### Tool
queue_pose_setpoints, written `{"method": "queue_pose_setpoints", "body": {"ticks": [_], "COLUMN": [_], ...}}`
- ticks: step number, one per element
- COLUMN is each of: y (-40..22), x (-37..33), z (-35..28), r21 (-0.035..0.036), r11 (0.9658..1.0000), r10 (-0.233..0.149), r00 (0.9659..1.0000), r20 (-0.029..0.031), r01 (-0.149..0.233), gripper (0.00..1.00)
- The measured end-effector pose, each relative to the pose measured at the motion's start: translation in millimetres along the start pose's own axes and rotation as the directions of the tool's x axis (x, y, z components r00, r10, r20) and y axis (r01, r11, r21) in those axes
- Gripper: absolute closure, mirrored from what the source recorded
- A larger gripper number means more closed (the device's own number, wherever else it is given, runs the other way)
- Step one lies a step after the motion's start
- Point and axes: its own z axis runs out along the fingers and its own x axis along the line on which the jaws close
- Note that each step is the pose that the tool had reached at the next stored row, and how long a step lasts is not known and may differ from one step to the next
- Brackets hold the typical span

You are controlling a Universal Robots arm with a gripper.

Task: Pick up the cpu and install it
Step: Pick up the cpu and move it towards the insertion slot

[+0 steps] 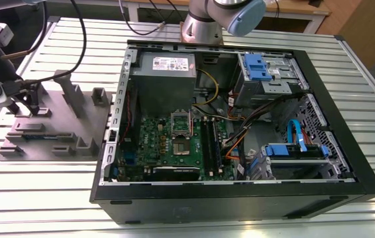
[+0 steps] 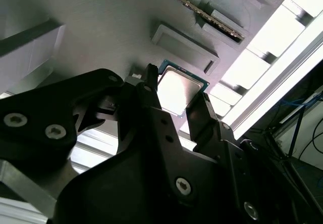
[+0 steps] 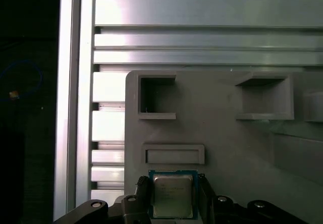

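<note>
the slatted metal tabletop [image 1: 42,178] carries a grey fixture block [image 1: 62,126] on the exterior view's left and an open pc case [image 1: 240,198] just beside it, with only a narrow strip of slats between the block and the case wall. the case has no side panel, so the green motherboard [image 1: 154,139] and its square socket [image 1: 182,144] lie open from above, hemmed by the grey power supply [image 1: 164,69] on one side and loose cables [image 1: 240,131] on the other.

in the first wrist view the block's edge [image 3: 126,133] runs close to the tabletop's outer rail [image 3: 70,108], with dark floor past it. on the block, 2 recessed pockets [image 3: 157,97] and a low raised ridge [image 3: 174,154] stand beyond the cpu [image 3: 172,196], the ridge just beside it. tall posts [image 1: 68,89] rise near the gripper [image 1: 25,104] in the exterior view. a memory stick [image 2: 202,13] lies in a slot of the block, apart from the cpu.

the cpu lies flat on the block, silver top up, well apart from the case. the gripper [image 3: 173,199] is low over the block with the cpu squarely in its gap in both wrist views [image 2: 177,103]. it is clamped on the chip.
</note>
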Motion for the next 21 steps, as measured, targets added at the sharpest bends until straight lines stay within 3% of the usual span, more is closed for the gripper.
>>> {"method": "queue_pose_setpoints", "body": {"ticks": [21], "y": [0.2], "x": [0.0], "z": [-4.4], "r21": [0.0000], "r11": [1.0000], "r10": [0.000], "r00": [1.0000], "r20": [0.0001], "r01": [0.000], "gripper": [0.53]}}
